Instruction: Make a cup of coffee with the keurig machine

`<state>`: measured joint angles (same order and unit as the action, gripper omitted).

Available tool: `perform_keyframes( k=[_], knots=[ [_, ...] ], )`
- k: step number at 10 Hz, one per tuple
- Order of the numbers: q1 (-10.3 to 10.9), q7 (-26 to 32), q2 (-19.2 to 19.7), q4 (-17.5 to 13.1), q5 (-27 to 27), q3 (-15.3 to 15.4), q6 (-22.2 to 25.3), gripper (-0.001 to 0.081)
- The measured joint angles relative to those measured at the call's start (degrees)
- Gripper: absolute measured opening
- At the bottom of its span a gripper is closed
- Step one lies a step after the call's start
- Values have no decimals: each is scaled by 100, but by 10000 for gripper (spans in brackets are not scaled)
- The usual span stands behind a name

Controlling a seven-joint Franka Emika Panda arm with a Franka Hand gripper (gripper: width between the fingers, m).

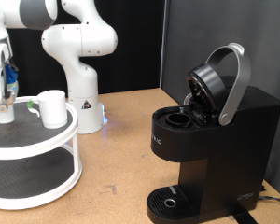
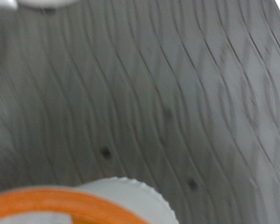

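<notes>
wooden bench [image 1: 112,163]: keurig machine [image 1: 210,140] lid up, chamber looks empty, drip tray bare. cup of coffee [image 1: 52,107] on white tiered stand [image 1: 47,140]. gripper [image 1: 4,110] low beside it, grip state unclear. early stage.

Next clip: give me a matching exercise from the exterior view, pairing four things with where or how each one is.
Things:
1. white cup
2. keurig machine
3. end effector
4. drip tray

States:
A. lid raised, pod chamber open
B. at the far left, over the top tier
C. standing on the tiered stand's top tier
D. nothing standing on it

Pairs: 1-C, 2-A, 3-B, 4-D
</notes>
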<state>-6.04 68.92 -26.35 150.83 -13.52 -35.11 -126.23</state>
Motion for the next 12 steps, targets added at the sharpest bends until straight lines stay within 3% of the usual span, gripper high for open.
perform_keyframes(
  k=[4,6,8,10,12],
  knots=[
    [410,197,-52,-599,1441,-26,1261,427],
    [613,-71,-95,-721,1883,116,1182,427],
    [607,-261,-94,-716,1892,236,1136,427],
    [680,-182,-91,-785,2252,178,1468,427],
    [926,-265,-40,-1049,2822,196,1990,427]
  ],
)
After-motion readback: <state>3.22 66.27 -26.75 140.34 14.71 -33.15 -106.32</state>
